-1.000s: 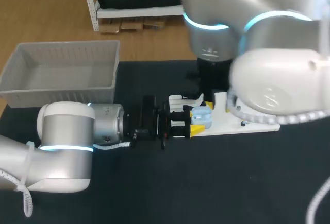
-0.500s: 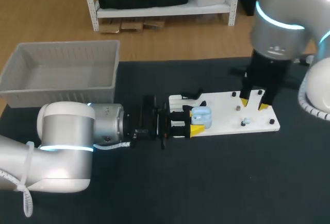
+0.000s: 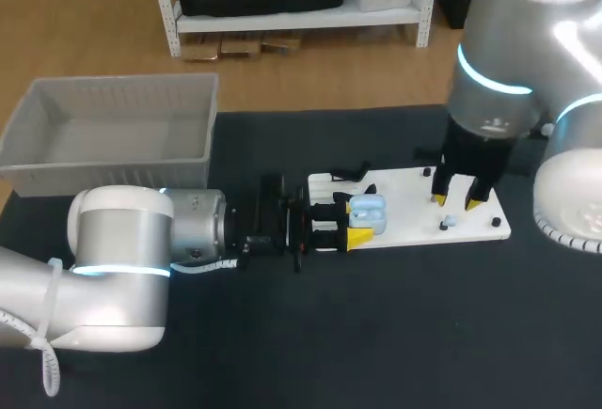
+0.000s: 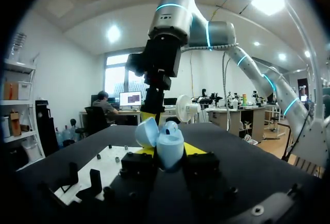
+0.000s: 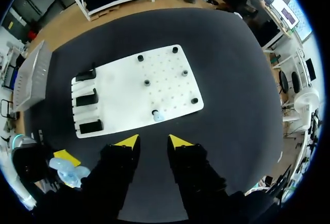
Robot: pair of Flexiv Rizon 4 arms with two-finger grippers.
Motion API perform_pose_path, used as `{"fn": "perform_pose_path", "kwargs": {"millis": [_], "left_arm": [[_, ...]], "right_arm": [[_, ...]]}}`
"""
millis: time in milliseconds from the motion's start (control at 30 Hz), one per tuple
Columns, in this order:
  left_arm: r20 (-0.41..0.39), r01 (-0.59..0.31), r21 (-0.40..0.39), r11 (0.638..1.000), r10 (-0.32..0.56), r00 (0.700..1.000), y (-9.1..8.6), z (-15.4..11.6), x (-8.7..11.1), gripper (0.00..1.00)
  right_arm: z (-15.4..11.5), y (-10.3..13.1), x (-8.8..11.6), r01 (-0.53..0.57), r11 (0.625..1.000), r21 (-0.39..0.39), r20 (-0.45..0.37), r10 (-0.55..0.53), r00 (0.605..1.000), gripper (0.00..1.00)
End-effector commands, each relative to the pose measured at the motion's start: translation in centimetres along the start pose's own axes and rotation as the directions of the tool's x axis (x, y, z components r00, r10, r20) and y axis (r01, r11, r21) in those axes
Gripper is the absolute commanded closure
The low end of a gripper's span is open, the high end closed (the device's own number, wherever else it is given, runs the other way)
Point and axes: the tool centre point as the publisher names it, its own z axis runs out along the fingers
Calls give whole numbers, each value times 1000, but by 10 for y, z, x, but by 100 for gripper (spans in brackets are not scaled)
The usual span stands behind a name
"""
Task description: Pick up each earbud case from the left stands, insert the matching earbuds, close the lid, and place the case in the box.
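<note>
My left gripper (image 3: 362,213) lies level over the left end of the white board (image 3: 414,193), shut on a light blue earbud case (image 3: 368,211). In the left wrist view the case (image 4: 169,144) stands between the yellow tips with its lid open. My right gripper (image 3: 457,202) hangs open above the board's right end, fingers pointing down, nothing between them. A light blue earbud (image 3: 448,223) sits on the board just below it. In the right wrist view this earbud (image 5: 158,116) lies just ahead of the gripper (image 5: 153,141).
A grey box (image 3: 113,132) stands at the table's back left. Three black stands (image 5: 86,99) line the board's left end, and small black pegs (image 5: 147,83) dot the board (image 5: 124,92). Dark table surface surrounds the board.
My right arm has swung from over the case to the board's right end, then lowered a little toward the earbud. The left arm and case have stayed still.
</note>
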Motion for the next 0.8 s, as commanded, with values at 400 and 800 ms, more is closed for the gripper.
{"fn": "perform_pose_path", "kwargs": {"millis": [400, 800], "left_arm": [[2, 1, 2, 1000, -1, 1000, 1, 0, 0, 100], [2, 1, 2, 1000, -1, 1000, 1, 0, 0, 100]], "right_arm": [[42, 4, -7, 50, 998, 33, -30, -49, 998, 58], [58, -2, -15, 32, 999, 14, -48, -32, 998, 59]]}}
